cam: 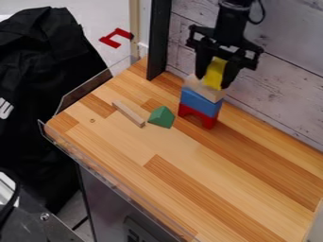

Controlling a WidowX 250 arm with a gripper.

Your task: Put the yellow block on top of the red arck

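Observation:
In the camera view the black gripper point(216, 74) hangs over the stack near the back wall, its fingers shut on the yellow block point(215, 72). Directly beneath is a plain wooden block point(205, 90), which lies on a blue block point(200, 102). The red arch point(207, 121) is at the bottom of this stack, standing on the wooden table with its opening toward the camera. The yellow block's lower end overlaps the plain block in view; whether they touch, I cannot tell.
A green triangular block point(161, 117) and a thin wooden stick point(129, 114) lie left of the stack. The table point(208, 175) has a clear plastic rim along its left and front edges. A dark upright post point(159, 40) stands at the back left corner beside the wall.

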